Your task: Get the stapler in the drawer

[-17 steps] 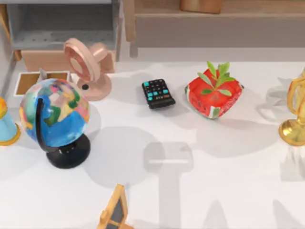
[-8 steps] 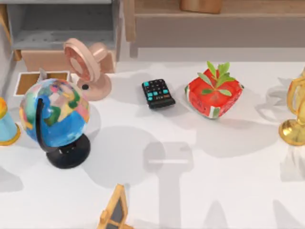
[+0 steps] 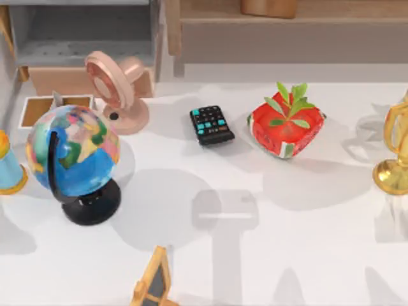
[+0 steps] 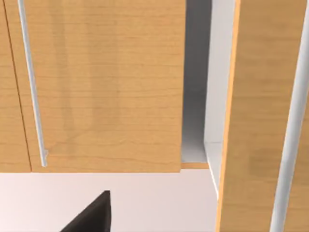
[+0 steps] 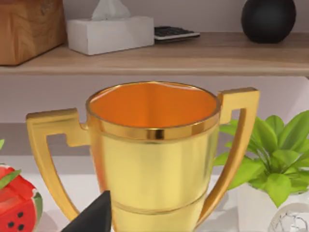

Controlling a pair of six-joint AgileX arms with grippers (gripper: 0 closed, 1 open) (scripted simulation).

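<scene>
The drawer (image 3: 27, 112), a shallow white-walled box with a tan inside, lies at the table's far left behind the globe (image 3: 71, 158). A small pale slim piece that looks like the stapler (image 3: 57, 99) stands up inside it, its lower part hidden by the globe. A dark corner of my left gripper (image 4: 94, 218) shows in the left wrist view, facing wooden cabinet doors (image 4: 106, 87). A dark corner of my right gripper (image 5: 94, 217) shows in the right wrist view, close in front of the gold trophy (image 5: 152, 159).
A pink fan (image 3: 118, 86), a black remote (image 3: 211, 124) and a watermelon-patterned planter (image 3: 285, 127) stand along the back. The gold trophy (image 3: 394, 156) is at the right edge, a small wooden frame (image 3: 153, 280) at the front, a grey shelf unit (image 3: 83, 35) behind.
Nothing on the table has moved. Only the arm shadow at the table's left edge has shifted a little.
</scene>
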